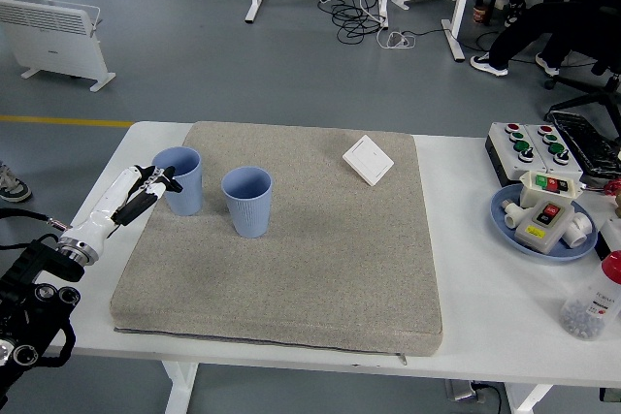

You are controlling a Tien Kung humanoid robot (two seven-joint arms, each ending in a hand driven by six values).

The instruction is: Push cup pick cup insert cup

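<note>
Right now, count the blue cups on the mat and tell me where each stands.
2. One blue cup stands at the mat's left edge, beside the left hand. The other blue cup stands upright just right of it. None looks hidden.

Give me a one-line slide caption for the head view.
Left robot hand beside the left of two upright blue cups on a grey mat.

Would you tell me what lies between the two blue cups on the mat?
Nothing: in the head view, only bare grey mat separates the left cup from the right cup. The left hand is at the left cup's outer side.
</note>
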